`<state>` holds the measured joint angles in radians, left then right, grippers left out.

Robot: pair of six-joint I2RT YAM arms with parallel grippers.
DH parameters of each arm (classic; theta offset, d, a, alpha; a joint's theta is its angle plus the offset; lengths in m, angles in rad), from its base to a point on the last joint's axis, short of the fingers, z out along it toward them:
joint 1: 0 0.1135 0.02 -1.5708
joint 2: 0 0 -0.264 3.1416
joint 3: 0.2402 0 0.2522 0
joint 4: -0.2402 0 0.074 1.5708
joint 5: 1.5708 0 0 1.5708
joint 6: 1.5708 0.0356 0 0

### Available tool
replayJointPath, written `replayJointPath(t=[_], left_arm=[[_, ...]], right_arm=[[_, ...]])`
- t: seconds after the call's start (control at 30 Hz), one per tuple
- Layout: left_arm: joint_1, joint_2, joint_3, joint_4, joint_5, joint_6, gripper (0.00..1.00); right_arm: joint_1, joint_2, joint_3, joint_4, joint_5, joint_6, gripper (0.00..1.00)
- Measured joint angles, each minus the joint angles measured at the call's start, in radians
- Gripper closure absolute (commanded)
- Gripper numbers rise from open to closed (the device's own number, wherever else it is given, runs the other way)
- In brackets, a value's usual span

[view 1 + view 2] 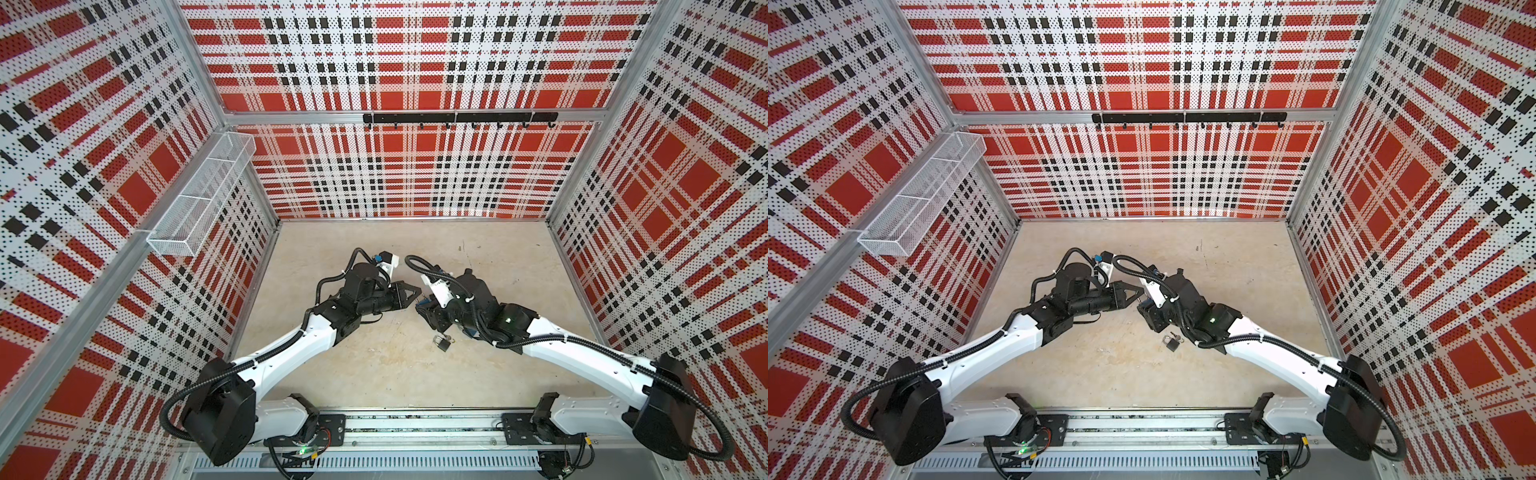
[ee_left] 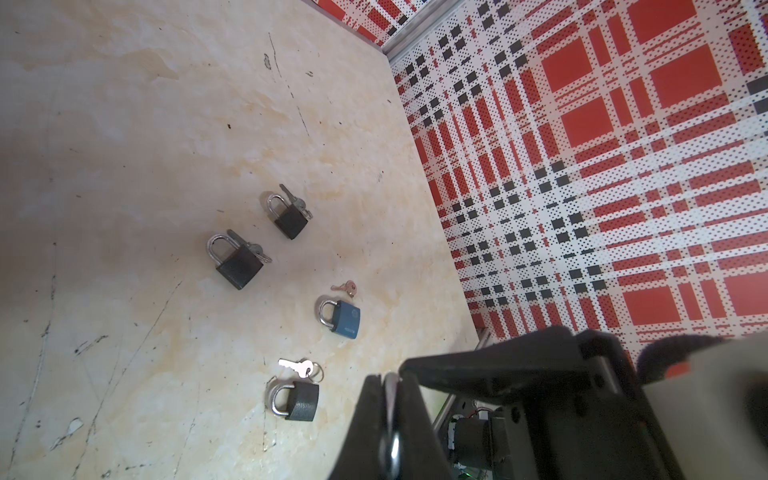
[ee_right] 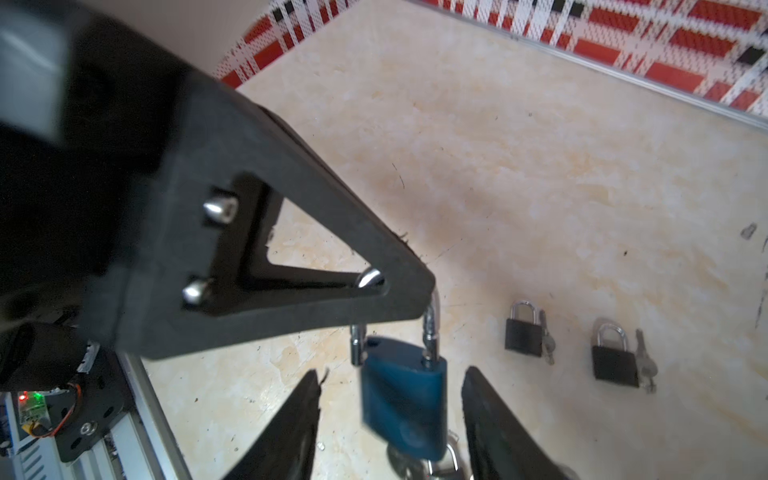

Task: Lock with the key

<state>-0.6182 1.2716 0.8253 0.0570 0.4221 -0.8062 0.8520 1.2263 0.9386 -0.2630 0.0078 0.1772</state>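
- Left fingers clamp the shackle; the blue padlock hangs beneath them, clear of the bench.
- Right fingers stand apart, flanking the padlock body.
- Expect rigid, heavy, slick metal: grip the body flats; the key appears inserted below.
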Motion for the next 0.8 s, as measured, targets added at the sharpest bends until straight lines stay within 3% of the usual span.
replayJointPath(t=[0.2,0.37,0.57,0.8], left_arm=[[0.000,-0.053,0.000,0.071,-0.069,-0.055,1.00],[0.000,-0.089,0.006,0.153,-0.132,-0.113,1.00],[0.000,-0.090,0.068,0.201,-0.185,-0.187,1.00],[0.000,-0.103,0.099,0.231,-0.203,-0.271,1.00]], right_arm=[[-0.173,-0.163,-0.124,0.158,-0.137,0.100,0.33],[-0.304,-0.204,-0.184,0.274,-0.278,0.170,0.35],[-0.344,-0.208,-0.186,0.373,-0.426,0.184,0.37],[-0.348,-0.209,-0.184,0.436,-0.498,0.155,0.40]])
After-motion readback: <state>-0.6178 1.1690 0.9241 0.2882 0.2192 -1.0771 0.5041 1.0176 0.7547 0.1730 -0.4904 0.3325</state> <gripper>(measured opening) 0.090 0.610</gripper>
